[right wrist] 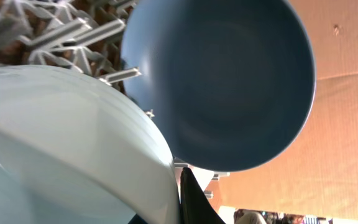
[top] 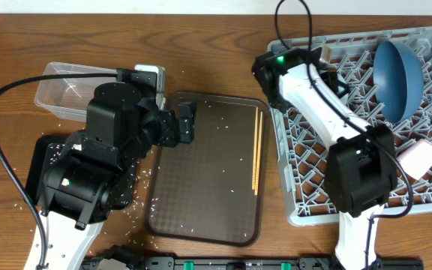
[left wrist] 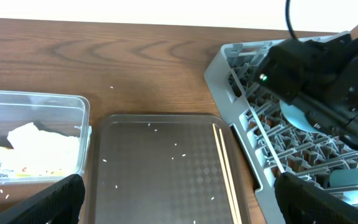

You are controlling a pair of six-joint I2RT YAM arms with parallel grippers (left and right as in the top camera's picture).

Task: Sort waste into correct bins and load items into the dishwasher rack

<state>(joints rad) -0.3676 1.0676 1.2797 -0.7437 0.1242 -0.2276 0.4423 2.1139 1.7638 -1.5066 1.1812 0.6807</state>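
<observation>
Right gripper [right wrist: 188,190] is pressed together, apparently pinching the white bowl [right wrist: 61,149] by its rim, beside the dark blue dish [right wrist: 222,81] standing in the rack [top: 426,34]. We see the left gripper [left wrist: 179,202] spread wide above the brown tray [left wrist: 160,162].

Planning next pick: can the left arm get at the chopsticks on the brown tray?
Probably yes. The left gripper is open above the brown tray, near its left edge. The chopsticks lie flat along its right edge, with only scattered rice between. The right arm is over the rack, off the tray.
</observation>
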